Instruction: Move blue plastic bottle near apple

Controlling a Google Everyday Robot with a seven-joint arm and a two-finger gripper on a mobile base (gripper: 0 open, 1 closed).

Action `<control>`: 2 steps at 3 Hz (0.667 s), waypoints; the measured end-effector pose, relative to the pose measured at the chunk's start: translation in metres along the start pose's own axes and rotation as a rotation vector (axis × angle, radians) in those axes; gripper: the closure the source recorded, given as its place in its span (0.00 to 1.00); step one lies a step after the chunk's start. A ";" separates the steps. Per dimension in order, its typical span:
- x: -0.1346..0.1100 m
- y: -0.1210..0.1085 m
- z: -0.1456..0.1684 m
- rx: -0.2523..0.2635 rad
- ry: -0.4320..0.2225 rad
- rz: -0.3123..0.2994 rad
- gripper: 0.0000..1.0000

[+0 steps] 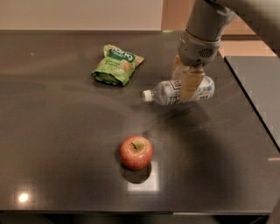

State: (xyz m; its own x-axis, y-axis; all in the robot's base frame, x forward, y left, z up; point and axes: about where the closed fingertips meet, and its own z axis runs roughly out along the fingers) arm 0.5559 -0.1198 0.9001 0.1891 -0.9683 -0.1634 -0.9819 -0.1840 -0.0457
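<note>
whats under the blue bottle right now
Only the dark table and a shadow show below the blue plastic bottle, held sideways by the gripper. The strip of table straight behind the bottle is covered.

One view only — it looks down at a slant from above the near edge of the dark tabletop [57, 144], facing the far wall [78, 13] at 12 o'clock, near enough that the tabletop fills most of the frame. The gripper [183, 87] hangs toward 1 o'clock of centre, fingers [191, 83] clamped across the blue plastic bottle [164, 92].
</note>
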 end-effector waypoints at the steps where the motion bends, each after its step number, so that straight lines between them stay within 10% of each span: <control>1: -0.031 0.019 0.003 -0.020 -0.022 0.073 1.00; 2: -0.059 0.032 0.007 -0.039 -0.040 0.128 1.00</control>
State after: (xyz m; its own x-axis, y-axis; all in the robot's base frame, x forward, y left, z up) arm 0.5136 -0.0674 0.9012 0.0623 -0.9768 -0.2048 -0.9976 -0.0671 0.0164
